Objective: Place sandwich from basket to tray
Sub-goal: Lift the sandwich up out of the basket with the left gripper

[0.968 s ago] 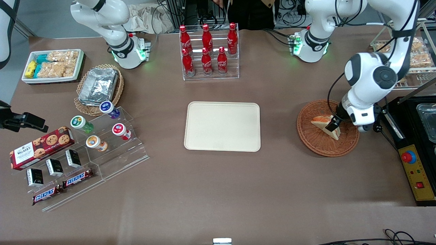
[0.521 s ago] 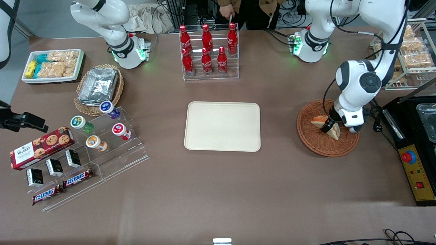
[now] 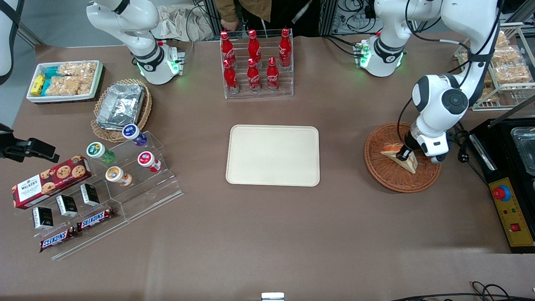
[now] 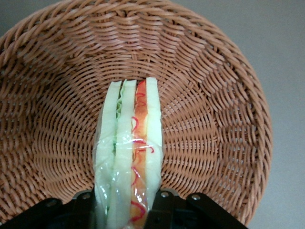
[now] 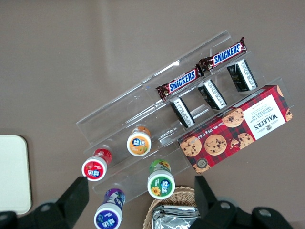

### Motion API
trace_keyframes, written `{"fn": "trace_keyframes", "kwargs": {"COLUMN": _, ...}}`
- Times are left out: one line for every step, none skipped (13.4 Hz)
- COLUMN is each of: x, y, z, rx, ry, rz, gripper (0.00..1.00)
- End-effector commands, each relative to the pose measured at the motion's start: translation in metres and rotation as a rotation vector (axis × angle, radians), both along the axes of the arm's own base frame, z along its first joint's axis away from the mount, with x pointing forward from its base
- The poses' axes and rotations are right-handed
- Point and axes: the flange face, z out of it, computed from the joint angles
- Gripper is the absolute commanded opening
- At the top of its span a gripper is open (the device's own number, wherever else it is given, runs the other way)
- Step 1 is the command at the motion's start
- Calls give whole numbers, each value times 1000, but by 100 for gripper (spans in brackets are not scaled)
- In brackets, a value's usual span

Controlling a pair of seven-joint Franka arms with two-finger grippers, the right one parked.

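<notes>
1. The left arm's gripper [image 3: 404,157] is down in the reddish-brown wicker basket [image 3: 388,175] at the right of the front frame, its two fingers clamped on the flat bread faces of the wrapped sandwich [image 3: 396,151]; the wedge stands on edge, layered side up, and seems not yet lifted clear of the weave.

2. Slipping is the first risk; the wrist view shows glossy film over the sandwich [image 4: 128,157], and the fingers look to hold only its end near the camera, so the free tip may droop or twist out.

3. Squeezing harder to cure that would likely crush the soft bread.

4. A low exit could catch the wedge on the basket [image 4: 228,86] rim and drag the light basket along.

5. The cream tray [image 3: 250,177] at frame centre lies well apart across bare table; a quick swing could shake the sandwich loose short of it.
</notes>
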Motion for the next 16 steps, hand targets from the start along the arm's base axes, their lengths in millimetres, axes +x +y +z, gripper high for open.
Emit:
{"fn": "trace_keyframes", "kwargs": {"x": 17, "y": -7, "z": 44, "rx": 5, "ry": 22, "rz": -18, "gripper": 0}}
{"fn": "trace_keyframes", "kwargs": {"x": 29, "y": -18, "z": 70, "rx": 10, "ry": 67, "rz": -46, "gripper": 0}}
{"fn": "trace_keyframes", "kwargs": {"x": 42, "y": -29, "z": 102, "rx": 14, "ry": 110, "rz": -80, "gripper": 0}}
{"fn": "trace_keyframes", "kwargs": {"x": 53, "y": -36, "z": 135, "rx": 19, "ry": 160, "rz": -112, "gripper": 0}}
{"fn": "trace_keyframes", "kwargs": {"x": 62, "y": -48, "z": 170, "rx": 20, "ry": 187, "rz": -158, "gripper": 0}}
{"fn": "trace_keyframes", "kwargs": {"x": 69, "y": -55, "z": 203, "rx": 21, "ry": 198, "rz": -185, "gripper": 0}}
{"fn": "trace_keyframes", "kwargs": {"x": 72, "y": -61, "z": 233, "rx": 17, "ry": 201, "rz": -214, "gripper": 0}}
{"fn": "trace_keyframes", "kwargs": {"x": 72, "y": -78, "z": 260, "rx": 15, "ry": 204, "rz": -273, "gripper": 0}}
{"fn": "trace_keyframes", "kwargs": {"x": 69, "y": -96, "z": 282, "rx": 8, "ry": 203, "rz": -328, "gripper": 0}}
{"fn": "trace_keyframes", "kwargs": {"x": 64, "y": -115, "z": 294, "rx": 14, "ry": 202, "rz": -383, "gripper": 0}}
{"fn": "trace_keyframes", "kwargs": {"x": 59, "y": -140, "z": 305, "rx": 27, "ry": 182, "rz": -436, "gripper": 0}}
{"fn": "trace_keyframes", "kwargs": {"x": 54, "y": -166, "z": 314, "rx": 29, "ry": 161, "rz": -476, "gripper": 0}}
{"fn": "trace_keyframes", "kwargs": {"x": 47, "y": -189, "z": 316, "rx": 36, "ry": 155, "rz": -521, "gripper": 0}}
{"fn": "trace_keyframes", "kwargs": {"x": 38, "y": -210, "z": 317, "rx": 75, "ry": 147, "rz": -580, "gripper": 0}}
{"fn": "trace_keyframes", "kwargs": {"x": 28, "y": -234, "z": 315, "rx": 102, "ry": 145, "rz": -638, "gripper": 0}}
{"fn": "trace_keyframes", "kwargs": {"x": 23, "y": -254, "z": 304, "rx": 117, "ry": 158, "rz": -717, "gripper": 0}}
